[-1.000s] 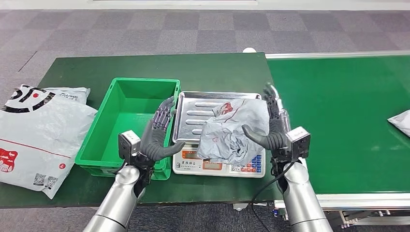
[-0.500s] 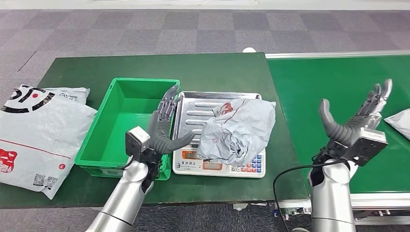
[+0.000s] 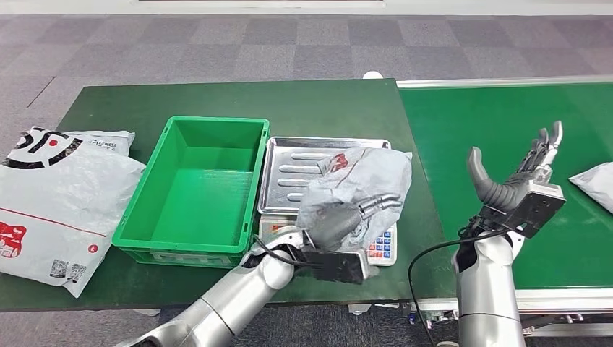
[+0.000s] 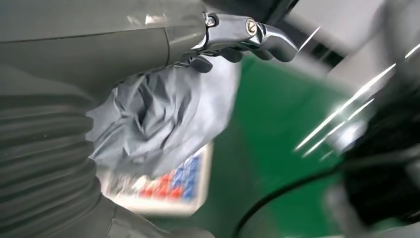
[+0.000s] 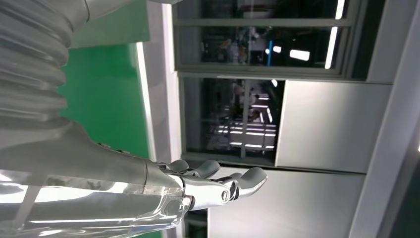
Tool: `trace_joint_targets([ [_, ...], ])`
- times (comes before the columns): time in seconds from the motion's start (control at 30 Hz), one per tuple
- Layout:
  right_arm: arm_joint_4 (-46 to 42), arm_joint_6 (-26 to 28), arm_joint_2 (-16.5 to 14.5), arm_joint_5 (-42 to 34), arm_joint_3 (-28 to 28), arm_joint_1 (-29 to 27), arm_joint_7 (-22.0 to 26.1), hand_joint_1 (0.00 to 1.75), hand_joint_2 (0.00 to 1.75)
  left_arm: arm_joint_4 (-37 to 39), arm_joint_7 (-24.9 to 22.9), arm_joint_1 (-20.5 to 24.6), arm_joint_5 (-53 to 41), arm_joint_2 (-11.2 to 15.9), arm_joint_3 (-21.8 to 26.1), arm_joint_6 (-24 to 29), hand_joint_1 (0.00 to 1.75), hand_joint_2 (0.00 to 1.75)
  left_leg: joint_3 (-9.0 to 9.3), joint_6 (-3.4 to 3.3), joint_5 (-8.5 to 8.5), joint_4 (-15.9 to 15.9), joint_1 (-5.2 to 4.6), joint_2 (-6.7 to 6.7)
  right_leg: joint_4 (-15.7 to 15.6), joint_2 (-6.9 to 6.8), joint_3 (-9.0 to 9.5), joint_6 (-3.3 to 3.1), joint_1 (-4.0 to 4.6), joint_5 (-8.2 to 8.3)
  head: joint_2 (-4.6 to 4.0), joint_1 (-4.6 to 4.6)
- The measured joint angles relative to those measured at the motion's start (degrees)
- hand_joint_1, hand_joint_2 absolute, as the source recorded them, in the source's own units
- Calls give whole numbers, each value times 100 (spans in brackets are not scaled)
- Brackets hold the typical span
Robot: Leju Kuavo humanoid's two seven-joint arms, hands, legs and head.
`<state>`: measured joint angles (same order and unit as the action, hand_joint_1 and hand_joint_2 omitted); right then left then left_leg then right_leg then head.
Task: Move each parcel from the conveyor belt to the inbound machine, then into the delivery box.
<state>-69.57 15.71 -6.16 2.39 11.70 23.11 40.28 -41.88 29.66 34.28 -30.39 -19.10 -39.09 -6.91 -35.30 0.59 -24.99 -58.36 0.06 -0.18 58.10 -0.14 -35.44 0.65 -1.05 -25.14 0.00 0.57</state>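
Parcel (image 3: 358,191): grey, crumpled, on scale tray (image 3: 289,170).
Left robot hand (image 3: 347,217): fingers against parcel's near edge; grip unclear.
Right robot hand (image 3: 517,177): fingers spread, empty, over belt (image 3: 506,123).

The head view is evenly and brightly lit, with soft shadows. The left wrist view is heavily smeared by motion blur. Ceiling lights are mirrored in dark windows (image 5: 250,94).
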Motion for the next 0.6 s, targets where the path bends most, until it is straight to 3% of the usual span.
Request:
trace_joint_targets([
  [0.13,179,16,0,109,94,18,1,0,175,888,-931,283,-26,-80,-126,208,0,175,0,1,0,1,1,3,0,2,0,0,2,0,0,0],
  [0.23,308,41,-2,157,181,27,1,0,175,1363,-1860,503,-85,-122,-139,859,0,175,2,1,-1,3,1,3,0,2,3,0,3,-1,0,0],
  [0.3,370,55,-4,182,245,33,1,0,175,1565,-2223,620,-93,-130,-135,1317,0,175,5,1,-3,5,1,7,0,3,6,0,2,-1,0,0],
  [0.4,438,83,-15,213,334,47,1,0,175,1743,-2352,679,-103,-117,-75,2106,0,175,7,2,-1,5,1,9,0,4,8,-1,2,2,0,0],
  [0.5,482,89,-35,225,390,54,1,0,175,1806,-2103,671,-69,-77,82,2808,0,175,6,1,10,5,1,8,0,3,7,-1,3,8,0,0],
  [0.53,491,89,-41,227,395,55,1,0,175,1815,-2021,669,-52,-64,142,2949,17,175,6,1,13,5,1,8,0,2,7,0,3,8,0,0],
  [0.6,504,88,-49,234,398,59,1,0,175,1822,-1874,660,-8,-41,242,3112,104,175,4,0,18,5,1,6,0,-2,7,0,2,9,0,0],
])
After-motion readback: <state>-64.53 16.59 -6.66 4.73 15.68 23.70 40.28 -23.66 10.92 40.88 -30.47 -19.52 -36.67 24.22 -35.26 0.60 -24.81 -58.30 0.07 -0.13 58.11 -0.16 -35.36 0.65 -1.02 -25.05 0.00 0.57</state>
